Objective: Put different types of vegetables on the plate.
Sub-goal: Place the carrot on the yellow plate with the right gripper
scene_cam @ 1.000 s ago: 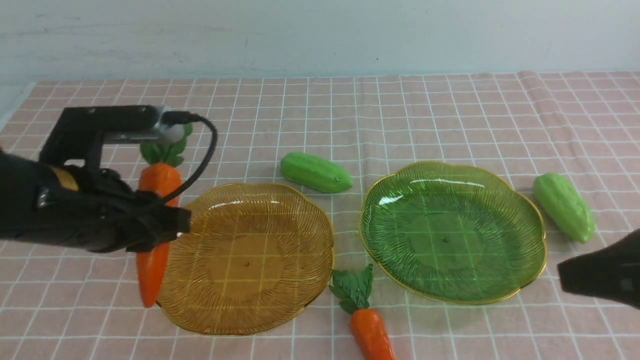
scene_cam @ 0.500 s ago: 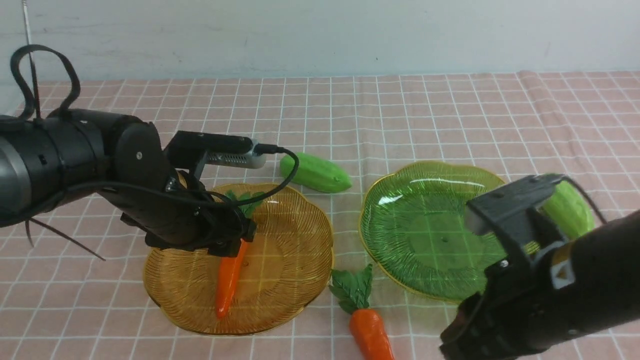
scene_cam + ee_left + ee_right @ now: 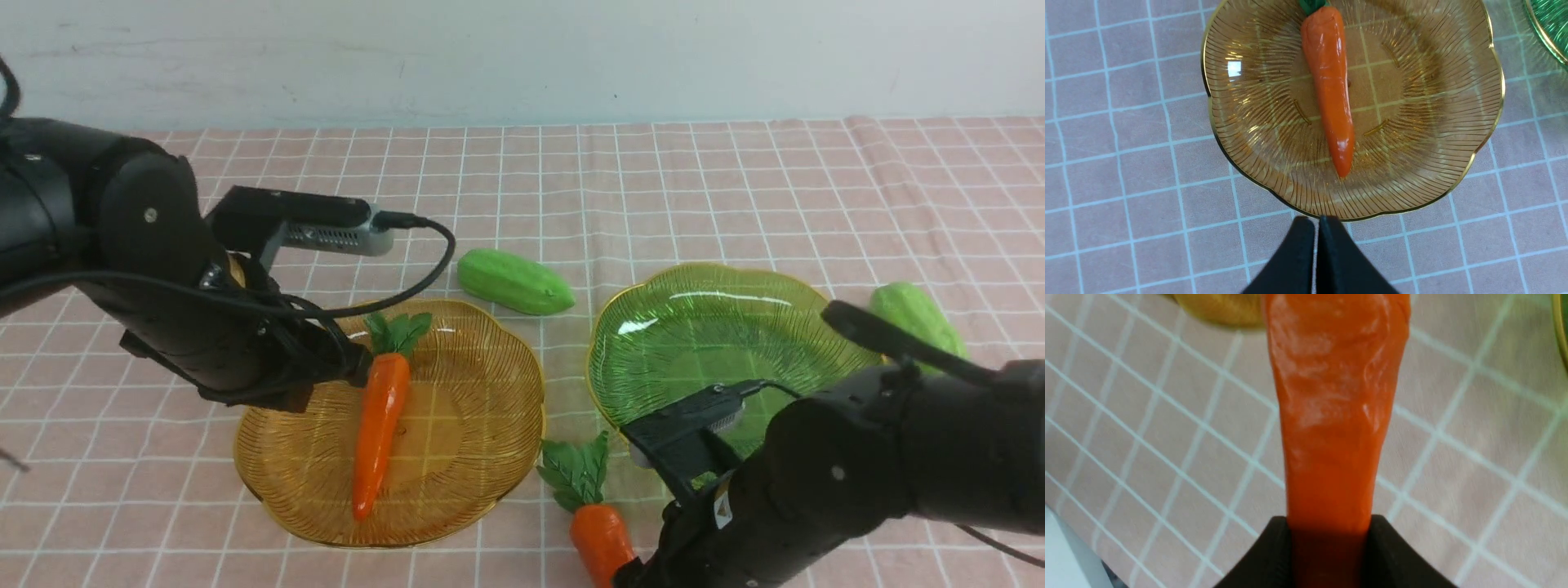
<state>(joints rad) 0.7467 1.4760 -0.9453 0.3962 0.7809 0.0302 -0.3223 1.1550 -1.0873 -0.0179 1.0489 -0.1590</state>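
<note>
**A:** Our near carrot [image 3: 600, 535] is on the checked cloth [image 3: 653, 188], leaves pointing up between the two plates, just beside the green plate [image 3: 718, 327]. How do we take it well?

**B:** We grip the orange body, not the leaves. We lift it clear of the gold rim before we swing across, and set it down flat near the plate's middle so it does not roll. The hold sits toward the narrow end, so we judge the heavier leafy end may droop. We go slowly.

**A:** And our right gripper [image 3: 1330, 522]?

**B:** Its jaws stand partly apart, clamped on both sides of that carrot's narrow end. We cannot tell whether the carrot is off the cloth yet.

**A:** Our left gripper [image 3: 1316, 232]?

**B:** Jaws pressed together, holding nothing, hovering at the rim of the amber plate [image 3: 482, 392]. The other carrot [image 3: 380, 425] lies lengthwise across that plate.

**A:** The gourds?

**B:** Both are on the cloth. We see the far gourd [image 3: 514, 282] behind the gap between the plates and the right gourd [image 3: 914, 314] just beside the green plate.
</note>
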